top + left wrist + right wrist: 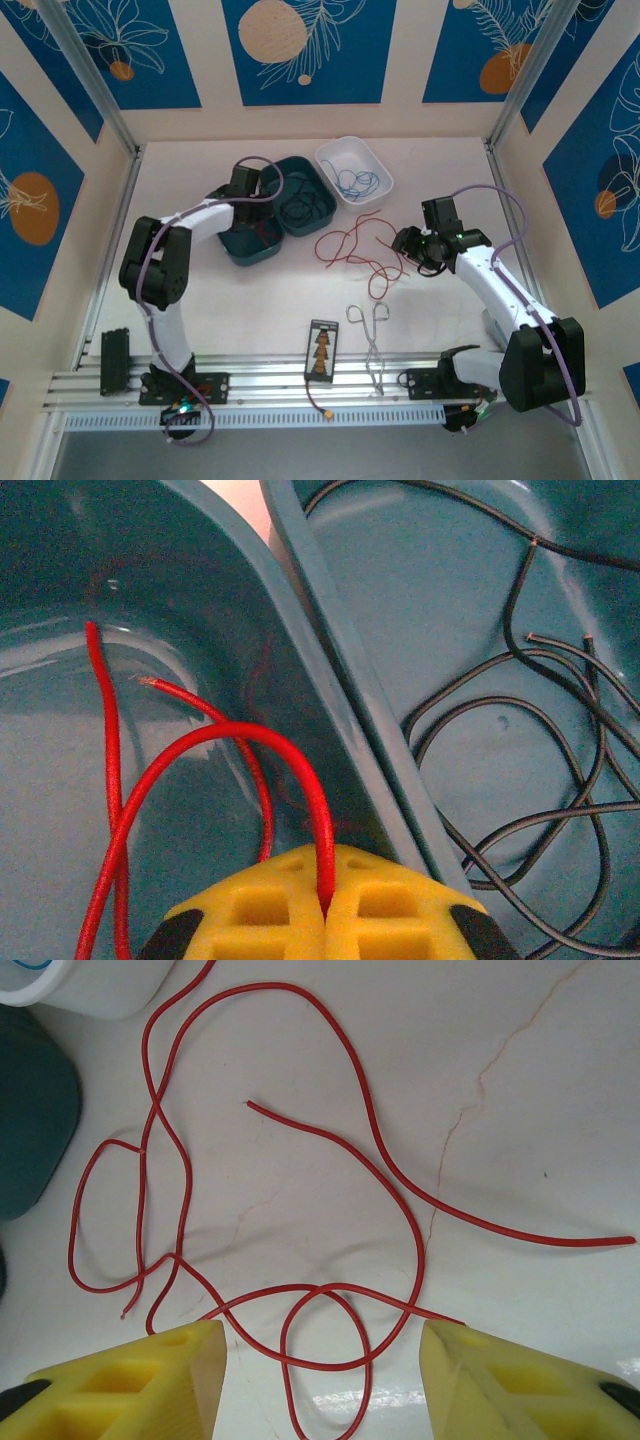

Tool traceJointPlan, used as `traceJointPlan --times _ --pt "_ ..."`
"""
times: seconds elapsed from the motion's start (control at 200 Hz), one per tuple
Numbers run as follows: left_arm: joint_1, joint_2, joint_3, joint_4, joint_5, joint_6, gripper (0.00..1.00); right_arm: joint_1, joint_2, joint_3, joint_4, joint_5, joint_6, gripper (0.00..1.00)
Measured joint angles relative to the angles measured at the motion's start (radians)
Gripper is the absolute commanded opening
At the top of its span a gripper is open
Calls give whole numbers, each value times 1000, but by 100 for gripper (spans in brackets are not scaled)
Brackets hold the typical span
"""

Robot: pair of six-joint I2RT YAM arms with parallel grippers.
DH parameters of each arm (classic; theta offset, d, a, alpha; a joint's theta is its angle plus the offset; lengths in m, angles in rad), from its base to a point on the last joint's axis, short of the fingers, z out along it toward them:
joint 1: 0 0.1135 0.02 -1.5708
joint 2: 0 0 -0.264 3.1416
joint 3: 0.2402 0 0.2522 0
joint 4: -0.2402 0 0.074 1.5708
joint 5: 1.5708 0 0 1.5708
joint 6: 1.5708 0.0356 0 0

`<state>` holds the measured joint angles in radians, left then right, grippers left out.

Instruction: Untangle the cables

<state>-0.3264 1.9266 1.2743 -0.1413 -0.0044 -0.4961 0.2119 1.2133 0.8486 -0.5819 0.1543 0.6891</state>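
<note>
**Sorting partly done, red tangle left**

My left gripper (pixel 325 905) is clamped on a red cable (pixel 310 780) over the left teal tray (pixel 60 590). The black cables (pixel 560 730) lie in the next tray (pixel 345 670) and the blue cables (pixel 355 183) in the white tray (pixel 330 158). My right gripper (pixel 320 1355), fingers apart, hovers over the red cables (pixel 390 1190) looped on the table (pixel 550 1080).

Three trays (pixel 350 140), two arms (pixel 160 265), one pair of forceps (pixel 372 335).

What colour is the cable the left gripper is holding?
Red cable, best in left wrist view.

Bright, even light; thin red wires (pixel 560 1237) cast faint shadows on the glossy white tabletop (pixel 520 1080), with mild glare patches.
</note>
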Motion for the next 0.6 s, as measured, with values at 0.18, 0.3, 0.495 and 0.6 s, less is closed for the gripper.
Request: traceJointPlan --times 0.18,0.3,0.495,0.6 --pt "0 3 9 6 22 -19 0 4 0 0 -4 -2 -6 53" --pt "0 3 9 7 22 -24 7 31 6 2 -18 -4 -21 51" --pt "0 -25 -3 -8 -12 -32 19 152 59 43 -84 19 -73 51" --pt "0 -64 -17 -25 -40 -43 25 222 88 71 -118 46 -110 51"
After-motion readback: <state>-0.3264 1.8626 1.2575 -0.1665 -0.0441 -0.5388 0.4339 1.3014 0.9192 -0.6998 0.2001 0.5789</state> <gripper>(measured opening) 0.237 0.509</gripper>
